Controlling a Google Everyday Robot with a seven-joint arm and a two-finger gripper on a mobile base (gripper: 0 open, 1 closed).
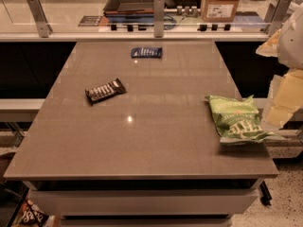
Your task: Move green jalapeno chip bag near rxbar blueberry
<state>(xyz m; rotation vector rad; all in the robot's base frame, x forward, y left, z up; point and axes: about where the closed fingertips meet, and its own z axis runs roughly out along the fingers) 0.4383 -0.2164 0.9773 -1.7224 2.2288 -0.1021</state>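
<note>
The green jalapeno chip bag [235,119] lies crinkled at the right edge of the grey table [156,141], with its white edge hanging slightly over the side. The rxbar blueberry [147,52], a small dark-blue bar, lies flat at the far middle of the table, well away from the bag. My gripper [280,100] shows as pale cream parts at the right edge of the view. It hangs beside the table, just right of the bag and a little above it, and holds nothing that I can see.
A black bar with white print [105,90] lies left of the table's centre. Behind the table runs a glass barrier with metal posts [159,15]. A cardboard box [220,3] and a dark tray [132,1] sit beyond it.
</note>
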